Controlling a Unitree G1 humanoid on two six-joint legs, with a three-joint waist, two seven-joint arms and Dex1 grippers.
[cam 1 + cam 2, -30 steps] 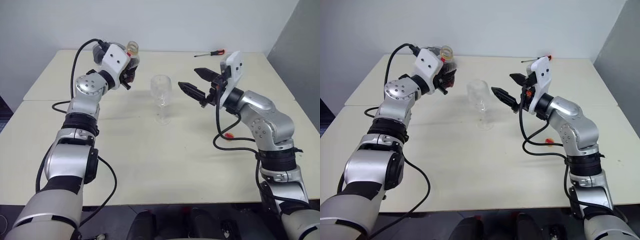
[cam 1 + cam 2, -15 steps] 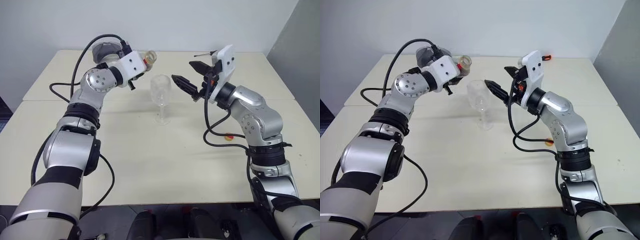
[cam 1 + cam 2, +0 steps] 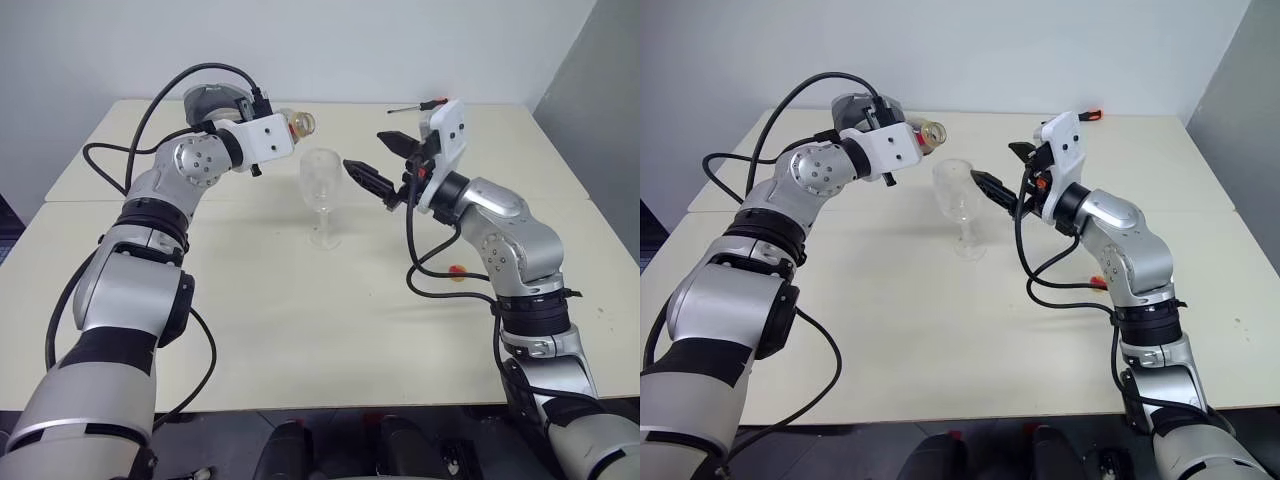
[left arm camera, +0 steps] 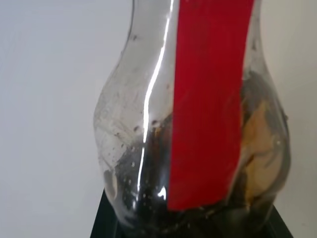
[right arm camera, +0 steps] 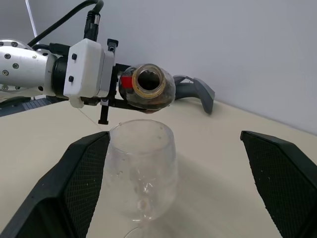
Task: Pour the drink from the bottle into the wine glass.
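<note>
My left gripper (image 3: pixel 283 128) is shut on the bottle (image 3: pixel 300 122), a small clear one with a red strip (image 4: pixel 208 99). The bottle lies about level, just above and behind the rim of the wine glass (image 3: pixel 322 180). Its open mouth (image 5: pixel 147 80) points toward the glass. The drink (image 4: pixel 148 198) shows dark inside the bottle's body. The wine glass (image 5: pixel 141 168) stands upright mid-table and its bowl looks clear. My right gripper (image 3: pixel 1005 168) is open beside the bowl on the right, with one fingertip (image 3: pixel 362 177) close to the glass and apart from it.
A red-handled screwdriver (image 3: pixel 425 104) lies at the table's far right. A small red and yellow object (image 3: pixel 458 270) sits on the table under my right arm. A seam (image 3: pixel 90 200) runs across the table on the left.
My left wrist has rolled, tipping the bottle from mouth-up to about level with its mouth toward the glass. The right gripper stays open beside the bowl.
</note>
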